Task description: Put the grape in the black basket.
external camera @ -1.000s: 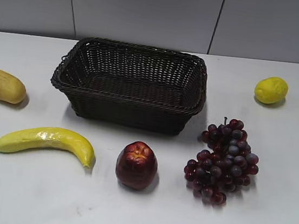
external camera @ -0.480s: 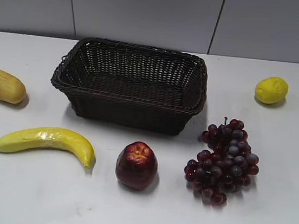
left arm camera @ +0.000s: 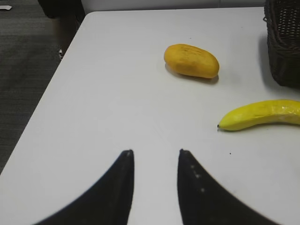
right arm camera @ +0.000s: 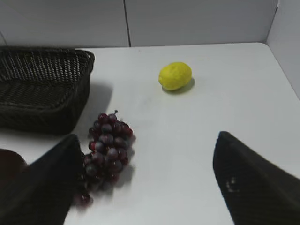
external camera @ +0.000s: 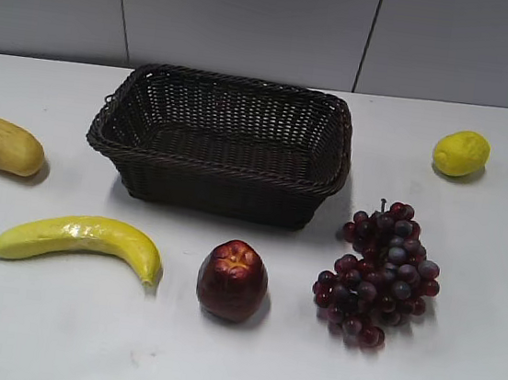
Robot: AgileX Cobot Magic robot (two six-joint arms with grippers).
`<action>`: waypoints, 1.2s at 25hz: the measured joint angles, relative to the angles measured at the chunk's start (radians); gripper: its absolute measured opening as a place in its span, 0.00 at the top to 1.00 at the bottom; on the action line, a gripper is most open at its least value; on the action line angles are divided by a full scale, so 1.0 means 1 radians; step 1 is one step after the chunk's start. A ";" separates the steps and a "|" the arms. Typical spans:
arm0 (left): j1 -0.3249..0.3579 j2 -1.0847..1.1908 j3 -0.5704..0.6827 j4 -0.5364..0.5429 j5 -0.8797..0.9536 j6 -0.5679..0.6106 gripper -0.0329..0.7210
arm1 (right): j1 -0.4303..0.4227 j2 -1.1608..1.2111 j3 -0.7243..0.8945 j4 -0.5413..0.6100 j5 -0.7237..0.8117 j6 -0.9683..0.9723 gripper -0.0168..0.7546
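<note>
With its jaws spread wide and empty, the right gripper hangs above the table with the grape just ahead-left, the black basket farther left, suggesting an approach to grasp.

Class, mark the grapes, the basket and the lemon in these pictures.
grapes (external camera: 379, 272), exterior view, middle of the bunch.
basket (external camera: 216, 194), exterior view, front outer wall.
lemon (right arm camera: 175, 75), right wrist view, middle of the fruit.
</note>
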 joint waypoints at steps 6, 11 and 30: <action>0.000 0.000 0.000 0.000 0.000 0.000 0.64 | 0.000 0.306 -0.025 0.144 -0.068 -0.122 0.12; 0.000 0.000 0.000 0.000 0.000 0.000 0.64 | 0.000 0.582 -0.089 0.304 -0.069 -0.228 0.13; 0.000 0.000 0.000 0.000 0.000 0.000 0.64 | 0.124 1.448 -0.383 0.420 -0.097 -0.329 0.15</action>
